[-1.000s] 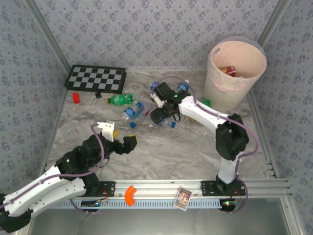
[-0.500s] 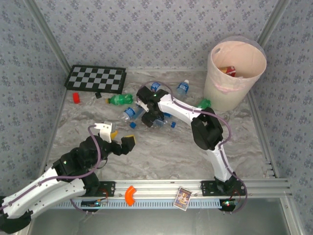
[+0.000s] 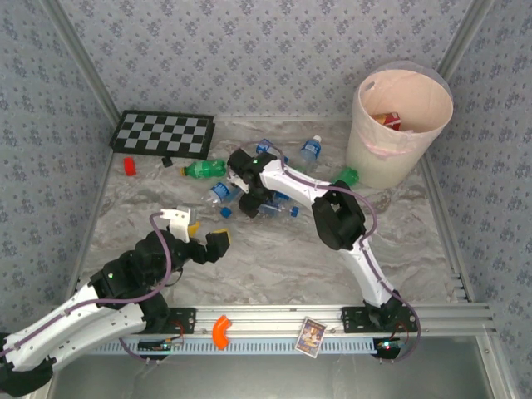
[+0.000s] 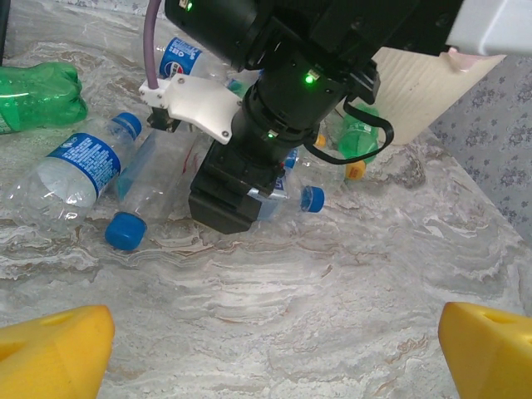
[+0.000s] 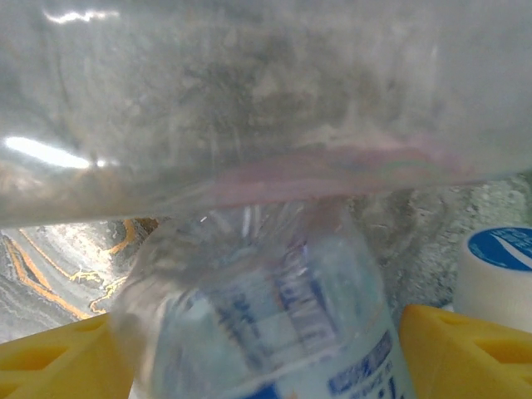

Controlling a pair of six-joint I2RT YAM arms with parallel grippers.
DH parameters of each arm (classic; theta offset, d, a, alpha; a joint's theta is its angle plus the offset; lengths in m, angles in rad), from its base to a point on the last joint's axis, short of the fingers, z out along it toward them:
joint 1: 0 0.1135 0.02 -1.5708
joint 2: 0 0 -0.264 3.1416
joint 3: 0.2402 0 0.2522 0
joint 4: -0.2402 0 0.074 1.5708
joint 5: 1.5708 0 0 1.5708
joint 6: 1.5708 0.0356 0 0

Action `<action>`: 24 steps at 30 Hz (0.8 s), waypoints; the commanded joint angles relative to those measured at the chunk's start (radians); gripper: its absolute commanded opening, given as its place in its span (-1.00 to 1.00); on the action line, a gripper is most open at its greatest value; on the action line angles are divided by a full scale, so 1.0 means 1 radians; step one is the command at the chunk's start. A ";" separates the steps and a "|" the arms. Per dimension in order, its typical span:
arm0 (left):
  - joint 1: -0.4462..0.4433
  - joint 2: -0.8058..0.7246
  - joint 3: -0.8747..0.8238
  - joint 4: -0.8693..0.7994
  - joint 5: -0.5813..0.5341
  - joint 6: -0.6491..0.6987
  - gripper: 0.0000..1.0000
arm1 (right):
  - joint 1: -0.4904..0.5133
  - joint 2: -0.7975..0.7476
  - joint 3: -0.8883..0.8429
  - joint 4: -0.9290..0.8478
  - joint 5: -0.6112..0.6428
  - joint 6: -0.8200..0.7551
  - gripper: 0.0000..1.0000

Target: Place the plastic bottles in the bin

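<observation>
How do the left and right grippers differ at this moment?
The left gripper hangs above bare table; the right gripper is down among the plastic bottles. The left jaws stand wide open with nothing between them; the right jaws sit on either side of a clear blue-labelled bottle, though a firm grip cannot be confirmed. Both have yellow fingertips.

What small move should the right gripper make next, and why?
Probably close the right gripper: its yellow fingers flank the clear plastic bottle with the blue label, seemingly not pressing it yet. Lifting toward the pale round bin should wait for a firm grip.
</observation>
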 commanded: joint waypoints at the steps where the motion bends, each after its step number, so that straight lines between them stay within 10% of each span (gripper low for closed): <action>1: 0.008 -0.009 0.008 -0.013 -0.016 0.012 0.99 | 0.001 0.036 0.049 -0.064 -0.031 -0.027 0.64; 10: 0.008 -0.014 0.006 -0.015 -0.017 0.012 1.00 | 0.009 0.066 0.061 -0.085 -0.024 -0.028 0.66; 14: 0.008 -0.014 0.008 -0.016 -0.016 0.010 1.00 | 0.016 0.053 0.064 -0.092 -0.031 -0.020 0.28; 24: 0.009 -0.013 0.013 -0.011 -0.012 0.012 0.99 | 0.021 -0.115 0.014 -0.058 -0.067 0.033 0.12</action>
